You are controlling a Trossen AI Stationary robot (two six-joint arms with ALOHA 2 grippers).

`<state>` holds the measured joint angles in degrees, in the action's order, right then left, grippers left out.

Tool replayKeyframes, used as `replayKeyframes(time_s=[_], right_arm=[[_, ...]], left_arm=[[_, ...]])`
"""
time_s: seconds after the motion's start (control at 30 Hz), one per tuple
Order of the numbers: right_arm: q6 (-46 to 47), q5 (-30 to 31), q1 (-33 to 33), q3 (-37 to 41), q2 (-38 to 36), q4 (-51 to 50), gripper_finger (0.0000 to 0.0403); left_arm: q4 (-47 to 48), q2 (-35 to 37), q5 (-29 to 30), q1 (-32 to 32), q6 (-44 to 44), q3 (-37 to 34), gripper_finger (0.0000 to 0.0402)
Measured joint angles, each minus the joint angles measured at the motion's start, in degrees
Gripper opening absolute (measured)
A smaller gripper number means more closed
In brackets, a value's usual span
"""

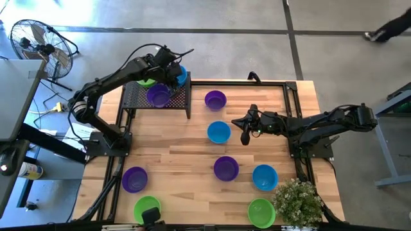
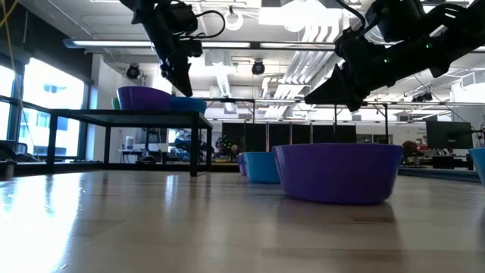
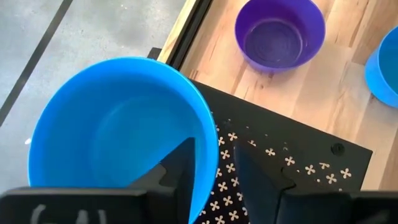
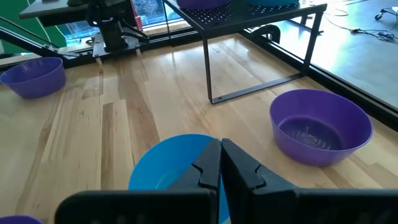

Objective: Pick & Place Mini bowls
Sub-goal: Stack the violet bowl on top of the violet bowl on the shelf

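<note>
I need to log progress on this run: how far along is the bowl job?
Done: green bowl and purple bowl sit on the black mesh rack. In hand: left gripper straddles the rim of a blue bowl on the rack's corner. Left: seven bowls on the table, including one beside the shut right gripper.

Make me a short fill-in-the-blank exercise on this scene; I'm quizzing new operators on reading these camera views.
1. The black mesh rack holds ___ small glossy plastic bowls.
2. The left gripper has one finger inside and one outside the rim of the ___ plastic bowl on the rack.
3. The right gripper hangs beside the blue bowl with its fingers ___.

Missing words: three; blue; shut
</note>
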<state>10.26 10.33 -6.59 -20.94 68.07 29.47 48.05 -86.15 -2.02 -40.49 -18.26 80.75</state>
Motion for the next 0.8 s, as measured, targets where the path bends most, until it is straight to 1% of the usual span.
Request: replayKeyframes(time_s=[0.2, 0.47, 0.53, 0.6, 0.7, 0.8], right_arm=[[-0.02, 0.0, 0.0, 0.0, 0.0, 0.0, 0.0001], [-0.02, 0.22, 0.0, -0.01, 0.0, 0.0, 0.0001], [-0.02, 0.22, 0.0, -0.01, 0.0, 0.0, 0.0002], [-0.04, 0.2, 0.0, 0.01, 0.0, 0.0, 0.0002], [-0.04, 0.22, 0.0, -0.01, 0.0, 0.0, 0.0001], [-0.08, 0.25, 0.0, 0.01, 0.0, 0.0, 0.0002]], left_arm=[[0.9, 0.46, 0.81, 0.0, -0.96, 0.88, 0.0122], [4.19, 0.48, -0.24, 0.0, -2.2, 3.77, 0.0118], [4.48, 0.53, -0.16, 0.02, -2.47, 3.78, 0.0107], [4.24, 1.03, -0.52, 0.02, -2.39, 3.74, 0.0087], [1.91, 2.28, -0.76, 0.02, -1.14, 3.74, 0.0048], [-0.46, 3.02, -2.46, 0.33, 0.58, 3.74, 0.001]])
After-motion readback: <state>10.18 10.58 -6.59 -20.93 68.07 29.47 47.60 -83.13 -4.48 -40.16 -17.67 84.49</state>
